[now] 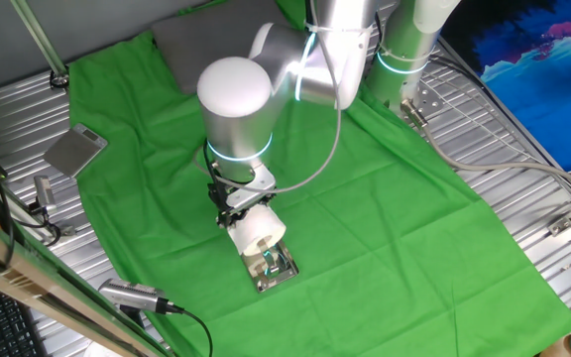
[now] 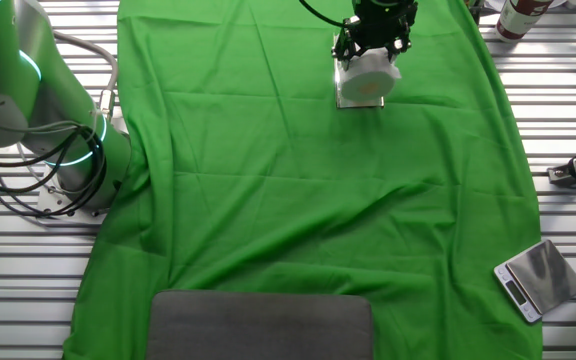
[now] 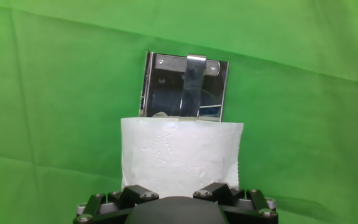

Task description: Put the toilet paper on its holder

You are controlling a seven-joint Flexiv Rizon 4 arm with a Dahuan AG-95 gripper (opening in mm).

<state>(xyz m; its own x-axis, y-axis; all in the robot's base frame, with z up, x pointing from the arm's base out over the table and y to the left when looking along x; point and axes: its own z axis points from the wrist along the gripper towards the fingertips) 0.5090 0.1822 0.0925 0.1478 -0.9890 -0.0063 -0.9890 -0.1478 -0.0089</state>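
Embossed roll (image 3: pixel 180 152) over mirror-chrome holder (image 3: pixel 185 87)

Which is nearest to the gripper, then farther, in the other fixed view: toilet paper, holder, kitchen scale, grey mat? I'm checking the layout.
1. Toilet paper: in the gripper.
2. Holder: just beneath the roll.
3. Kitchen scale: lower right, partly on the cloth.
4. Grey mat: bottom edge.

Green cloth (image 1: pixel 404 208) covering a slatted metal table (image 1: pixel 523 129); dark grey mat (image 2: pixel 260 325) at one cloth edge; small digital scale (image 2: pixel 538 278) partly on bare slats, partly on the cloth.
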